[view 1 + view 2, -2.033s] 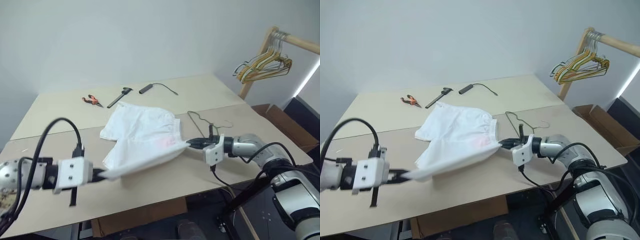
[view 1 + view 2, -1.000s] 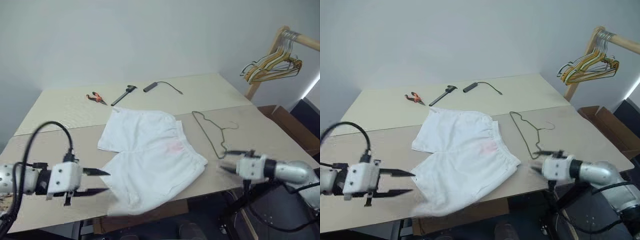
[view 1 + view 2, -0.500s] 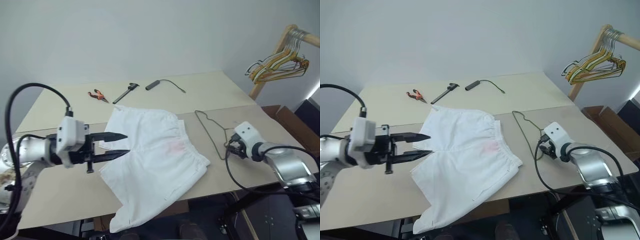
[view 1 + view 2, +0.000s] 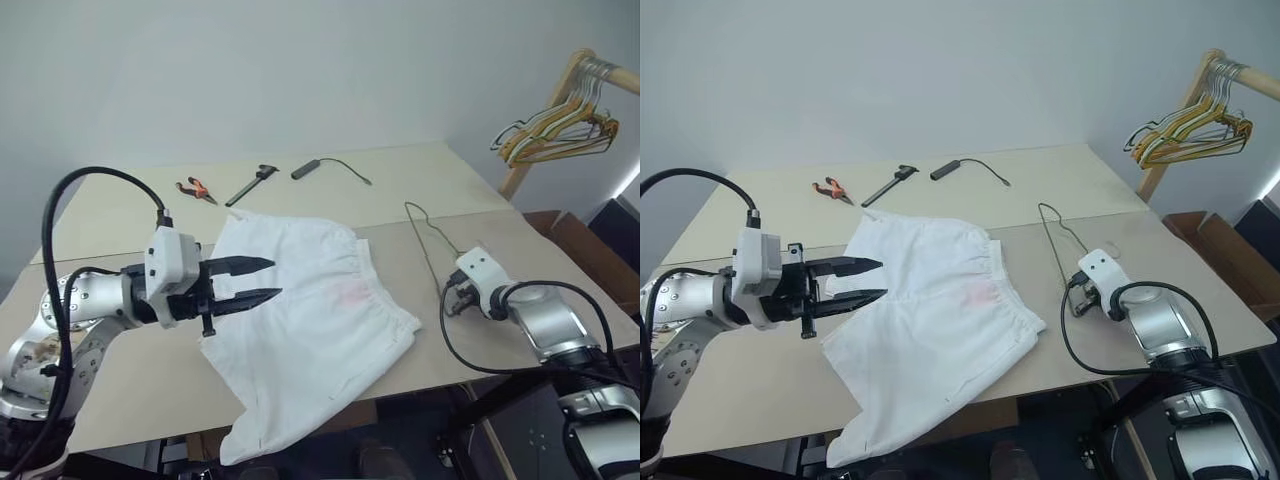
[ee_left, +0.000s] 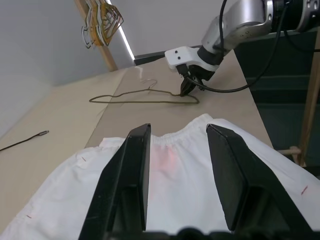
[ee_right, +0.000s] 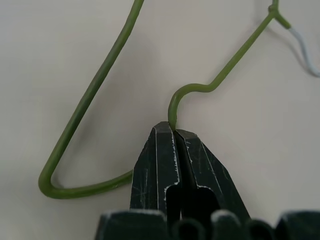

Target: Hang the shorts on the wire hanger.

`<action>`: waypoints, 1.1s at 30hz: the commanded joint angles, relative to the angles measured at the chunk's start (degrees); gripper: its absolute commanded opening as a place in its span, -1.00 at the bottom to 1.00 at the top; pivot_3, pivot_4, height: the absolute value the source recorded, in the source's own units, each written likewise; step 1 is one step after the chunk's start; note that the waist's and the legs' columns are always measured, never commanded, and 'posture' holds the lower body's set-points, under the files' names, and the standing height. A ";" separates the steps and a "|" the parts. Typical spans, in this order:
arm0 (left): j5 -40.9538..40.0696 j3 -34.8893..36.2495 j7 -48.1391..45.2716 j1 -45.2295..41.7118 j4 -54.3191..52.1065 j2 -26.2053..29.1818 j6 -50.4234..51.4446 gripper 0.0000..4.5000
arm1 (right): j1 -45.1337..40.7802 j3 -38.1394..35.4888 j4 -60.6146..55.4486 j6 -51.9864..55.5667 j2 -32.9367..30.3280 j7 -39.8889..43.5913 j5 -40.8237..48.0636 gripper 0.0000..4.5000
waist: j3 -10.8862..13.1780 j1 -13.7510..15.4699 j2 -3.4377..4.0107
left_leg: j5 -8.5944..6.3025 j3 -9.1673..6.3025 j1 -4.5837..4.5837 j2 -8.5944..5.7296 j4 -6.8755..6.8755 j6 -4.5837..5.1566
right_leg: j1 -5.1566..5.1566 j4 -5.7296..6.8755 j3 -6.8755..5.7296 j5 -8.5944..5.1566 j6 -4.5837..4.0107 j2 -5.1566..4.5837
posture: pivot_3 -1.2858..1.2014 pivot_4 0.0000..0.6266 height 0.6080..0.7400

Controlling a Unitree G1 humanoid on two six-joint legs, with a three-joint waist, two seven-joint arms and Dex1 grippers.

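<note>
While the right gripper (image 6: 174, 131) pinches the wire hanger (image 6: 95, 95) lying on the table (image 4: 470, 195), its fingers hide a bend in the wire; the left gripper (image 4: 262, 282) hangs open over the spread-out shorts (image 4: 310, 320)

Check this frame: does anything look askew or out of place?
Yes: the shorts lie crooked, one leg drooping over the table's near edge. The right gripper is shut on the wire hanger; the open left gripper holds nothing.

Bare bench (image 4: 130, 370) lies open near the front edge. The shorts (image 4: 310, 320) cover the middle; pliers (image 4: 193, 190) and a caliper (image 4: 250, 184) crowd the far side.
</note>
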 commanded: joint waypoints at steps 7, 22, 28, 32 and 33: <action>1.78 -1.31 7.30 -11.25 6.44 -3.42 4.85 -0.15 | -0.51 10.23 2.57 -61.56 -16.77 -31.99 -39.08 -0.98 | 0.08 -0.39 0.12 | 0.01 0.10 -0.09 -0.07 0.03 -0.02 | -0.14 -0.01 0.07 -0.06 0.19 -0.05 | -0.06 -1.00 1.00; 5.25 -15.13 5.00 -25.34 17.72 -6.04 20.34 -0.15 | -11.59 12.04 8.24 -73.32 -15.58 -58.26 -57.79 -0.98 | 0.02 -3.49 0.00 | 0.02 -0.02 -0.05 -0.10 0.17 -0.03 | 0.02 -0.05 0.16 0.05 0.07 -0.02 | -0.08 -1.00 1.00; 7.50 -17.44 4.39 -28.17 21.42 -9.42 20.96 -0.15 | -11.44 10.87 5.52 -74.82 -15.32 -57.28 -57.44 -0.98 | 0.02 -3.83 0.00 | 0.01 -0.02 -0.08 -0.10 0.23 -0.02 | 0.01 -0.04 0.18 0.06 0.08 -0.02 | -0.09 -1.00 1.00; 7.67 -18.04 1.41 -28.25 21.83 -9.16 21.13 -0.54 | -11.79 10.73 5.09 -75.33 -15.72 -56.60 -58.00 -1.00 | 0.02 -4.25 0.00 | 0.02 -0.03 -0.08 -0.10 0.26 -0.02 | 0.01 -0.03 0.18 0.07 0.08 -0.03 | -0.09 -1.00 1.00; 7.71 -18.24 0.38 -28.09 21.63 -8.86 21.00 -0.67 | -11.85 10.63 5.20 -75.40 -15.68 -56.65 -57.99 -1.00 | 0.02 -4.40 0.00 | 0.01 -0.03 -0.08 -0.10 0.27 -0.02 | 0.01 -0.02 0.18 0.07 0.08 -0.03 | -0.09 -1.00 1.00</action>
